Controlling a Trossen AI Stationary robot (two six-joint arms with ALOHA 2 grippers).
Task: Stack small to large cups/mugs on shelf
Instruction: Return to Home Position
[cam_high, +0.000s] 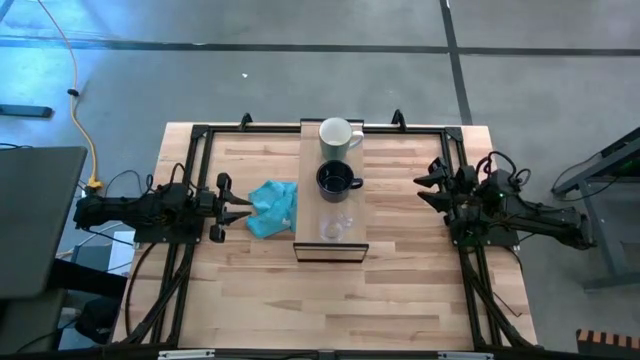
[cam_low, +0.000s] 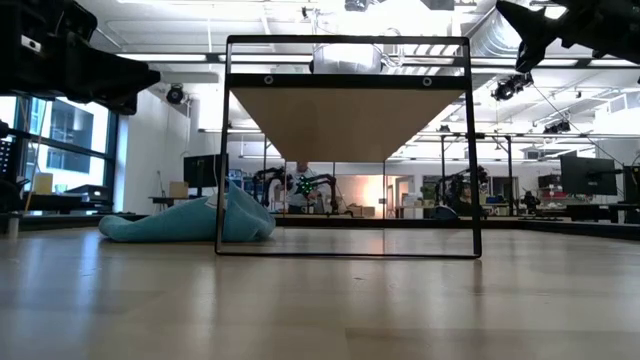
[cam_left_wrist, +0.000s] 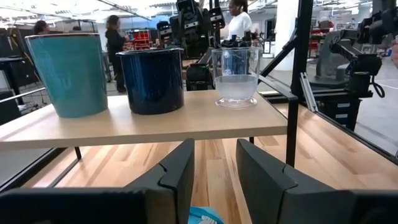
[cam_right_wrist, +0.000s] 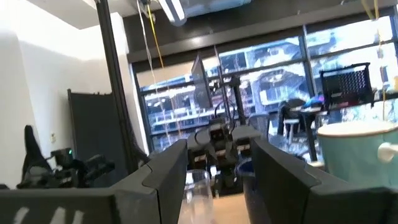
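— Step in hand?
— Return to the rest position, by the look of it. All three vessels on the shelf, in a row from far end to near: large mug, black mug, glass cup. Nothing left to place.
— Grippers?
— Left gripper just beside the teal cloth, fingers parted a little, empty. Right gripper well apart from the shelf on the other side, likewise parted and empty.
— Next move?
— Probably just folding both arms to rest, clear of the shelf.
— Hard to see?
— Glass cup faint from above. From table height, mostly the shelf's underside, cups largely hidden. Large mug cut off in the right wrist view.
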